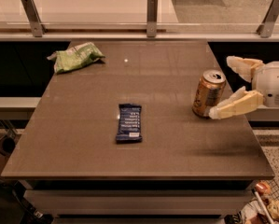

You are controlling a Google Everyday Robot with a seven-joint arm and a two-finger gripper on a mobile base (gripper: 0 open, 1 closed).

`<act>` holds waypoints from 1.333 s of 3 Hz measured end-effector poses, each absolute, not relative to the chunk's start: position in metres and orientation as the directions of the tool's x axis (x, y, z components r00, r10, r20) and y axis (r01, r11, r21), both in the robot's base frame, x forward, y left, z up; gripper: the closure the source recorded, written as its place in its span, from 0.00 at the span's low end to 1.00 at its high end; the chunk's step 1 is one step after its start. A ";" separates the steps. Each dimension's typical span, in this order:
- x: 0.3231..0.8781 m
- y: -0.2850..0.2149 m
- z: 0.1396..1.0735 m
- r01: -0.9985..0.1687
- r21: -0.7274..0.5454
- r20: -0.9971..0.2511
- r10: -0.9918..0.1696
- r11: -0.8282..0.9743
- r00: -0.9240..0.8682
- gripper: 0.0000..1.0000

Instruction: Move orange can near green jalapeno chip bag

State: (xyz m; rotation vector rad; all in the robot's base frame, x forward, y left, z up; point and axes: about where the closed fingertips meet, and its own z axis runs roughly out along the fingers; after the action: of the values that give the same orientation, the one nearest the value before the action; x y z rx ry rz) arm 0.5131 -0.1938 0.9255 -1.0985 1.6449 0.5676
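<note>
A brown, glossy rectangular table (83, 157) is filling most of the view. Nearest the front edge, a flat dark-blue bar wrapper with pale print (129, 122) is lying flat, roughly at the middle of the tabletop.

Farther back and to the right, the small orange-gold metal drink can with a silver top (208, 93) is standing upright near the table's right edge, well apart from the wrapper. The cream-coloured two-finger gripper (221, 87) is reaching in from the right side at the can's height. Its fingers are spread wide and are gripping nothing. The nearer finger (235, 107) is pointing its tip at the can's lower right side, just beside it or touching; I cannot tell which. The farther finger (241, 65) is sitting behind and to the right of the can's top.

At the far left corner, the crumpled light-green foil snack bag (75, 56) is lying well apart from the can. Beyond the table, a glass barrier on metal posts (151, 15) is running across the view.
</note>
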 end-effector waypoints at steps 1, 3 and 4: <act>0.517 -0.180 0.916 -0.878 -0.134 -0.940 -0.341 0.460 -0.036 0.00; 0.532 -0.163 0.884 -0.890 -0.092 -0.967 -0.253 0.446 -0.027 0.00; 0.532 -0.161 0.884 -0.893 -0.092 -0.967 -0.253 0.441 -0.025 0.17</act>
State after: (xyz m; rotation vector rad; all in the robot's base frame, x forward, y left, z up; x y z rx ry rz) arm 0.5325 -0.1607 0.8842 -1.0416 1.5492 0.6995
